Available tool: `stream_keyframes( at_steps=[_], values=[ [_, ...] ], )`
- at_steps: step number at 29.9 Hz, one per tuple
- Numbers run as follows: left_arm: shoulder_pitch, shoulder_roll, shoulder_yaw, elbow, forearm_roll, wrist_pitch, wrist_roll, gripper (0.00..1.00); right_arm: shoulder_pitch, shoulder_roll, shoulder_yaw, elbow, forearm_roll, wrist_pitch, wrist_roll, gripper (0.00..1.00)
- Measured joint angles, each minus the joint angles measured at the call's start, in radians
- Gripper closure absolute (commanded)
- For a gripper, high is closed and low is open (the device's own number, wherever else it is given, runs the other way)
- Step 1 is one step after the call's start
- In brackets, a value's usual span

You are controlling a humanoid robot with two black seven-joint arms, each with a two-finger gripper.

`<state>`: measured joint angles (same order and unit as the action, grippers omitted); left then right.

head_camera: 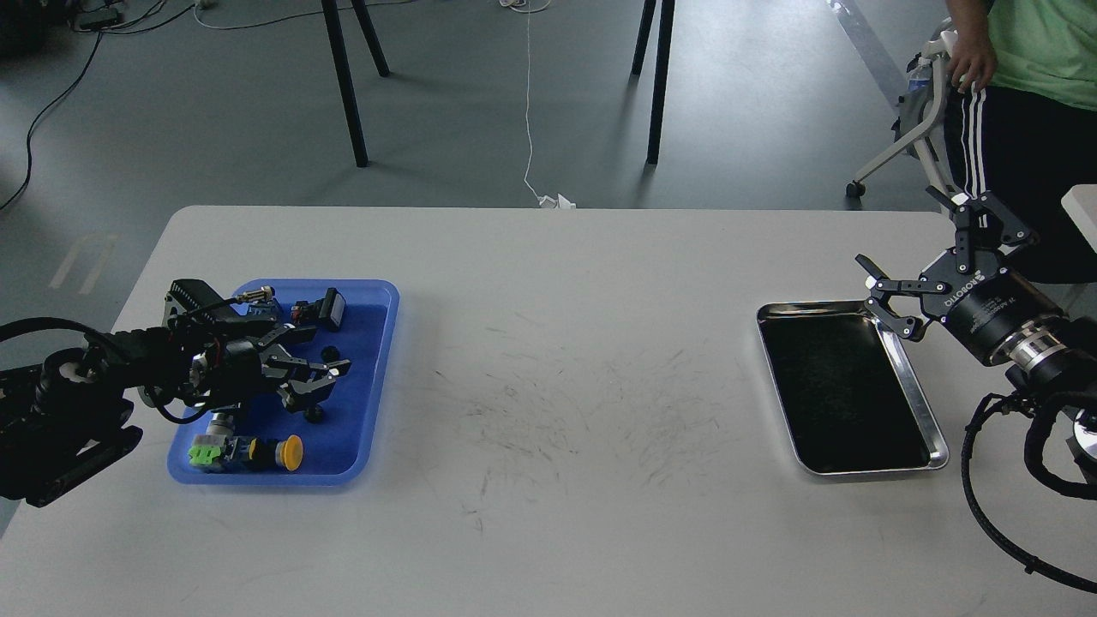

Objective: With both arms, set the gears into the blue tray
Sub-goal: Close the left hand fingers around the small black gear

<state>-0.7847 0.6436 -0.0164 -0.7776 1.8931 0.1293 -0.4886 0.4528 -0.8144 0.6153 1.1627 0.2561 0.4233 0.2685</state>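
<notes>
- The blue tray (364, 433) sat at the left of the frame, on the white table (557, 343).
- The L gripper (330, 377) hung over the middle of the tray. Its fingers were spread a bit apart w/ nothing between them.
- Two gears lay in the tray. One gear (329, 352) was just above the L fingers. The other gear (314, 415) was just below them. Both were tiny black dots on the blue.
- Other stuff in the tray: a yellow-cap switch (257, 452) near the bottom edge, a black switch (326, 310) near the top edge.
- The R gripper (891, 300) was at the right of the frame, by the top right corner of the steel tray (934, 446). Its fingers were wide apart and held nothing. The steel tray looked bare inside.
- My guess: both gears were already in the blue tray, so the job looked about done. The step in hand was prob. letting go and pulling away.
- How to do it well: lift the L arm straight up first, not sideways. The gears sat so close to the fingers that a side push could knock one over the low rim.
- Keep the fingers apart while going up, so nothing gets pinched.
- Watch the switches too. The arm sat right over them and could drag one along.
- The R arm was well apart from the blue tray, so no bump risk there.
</notes>
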Motion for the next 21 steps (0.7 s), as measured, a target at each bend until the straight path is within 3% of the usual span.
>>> stream_keyframes(
  at_steps=[4, 21],
  values=[
    [0.0, -0.001, 0.0, 0.001, 0.0, 0.001, 0.0, 0.39, 0.0, 0.0, 0.0, 0.0, 0.0, 0.0, 0.0, 0.02],
    [0.007, -0.04, 0.0, 0.037, 0.0, 0.002, 0.0, 0.42, -0.006, -0.002, 0.0, 0.0, 0.0, 0.001, 0.0, 0.02]
  ],
)
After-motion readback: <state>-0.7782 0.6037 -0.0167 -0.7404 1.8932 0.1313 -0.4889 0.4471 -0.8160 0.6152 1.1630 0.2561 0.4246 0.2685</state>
